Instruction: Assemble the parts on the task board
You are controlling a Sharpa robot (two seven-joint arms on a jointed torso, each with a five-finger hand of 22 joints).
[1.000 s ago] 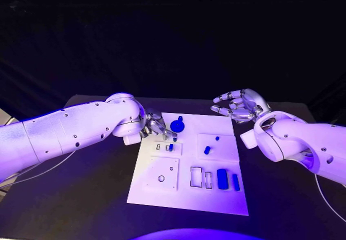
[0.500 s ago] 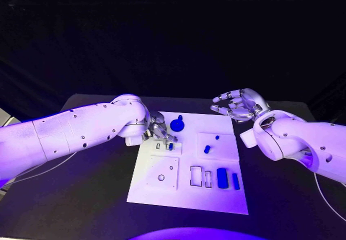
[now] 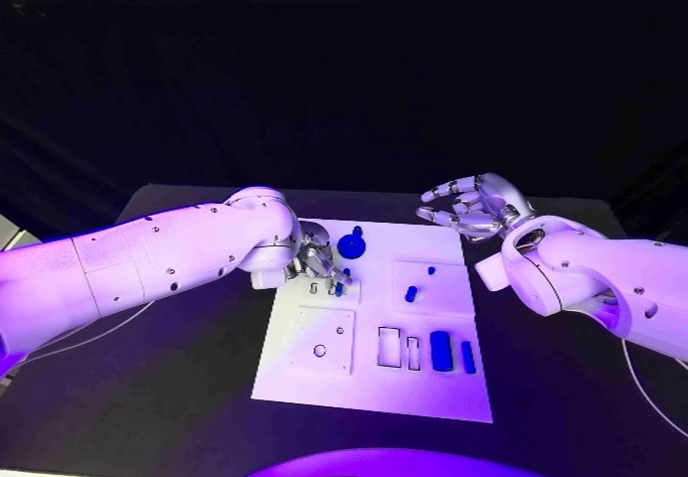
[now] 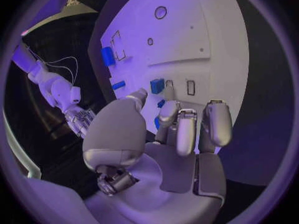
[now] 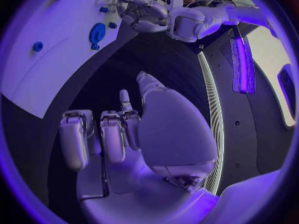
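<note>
The white task board (image 3: 430, 390) lies mid-table. My left hand (image 3: 318, 260) hangs over its far-left corner, fingers bent down and apart, its fingertips (image 4: 213, 108) just short of a small blue part (image 3: 340, 289) standing beside two narrow slots (image 4: 191, 87). That same blue part (image 4: 157, 85) sits just past the thumb, and nothing lies in the palm. A round blue part (image 3: 353, 244) stands close behind the hand. My right hand (image 3: 470, 207) is raised past the board's far right corner, fingers loosely curled, holding nothing. The right wrist view shows my left hand (image 5: 146, 16) above the board (image 5: 50, 69).
More blue parts lie on the board: a short one (image 3: 412, 294), a dot (image 3: 430, 270), and two bars (image 3: 441, 350) (image 3: 469, 357) beside empty rectangular slots (image 3: 390, 347). A raised plate with a round hole (image 3: 320, 350) sits near the left. Black table (image 3: 172, 397) surrounds the board.
My left hand has slid nearer over the slotted corner, toward the small blue part. My right hand has barely shifted. The parts stayed put.
</note>
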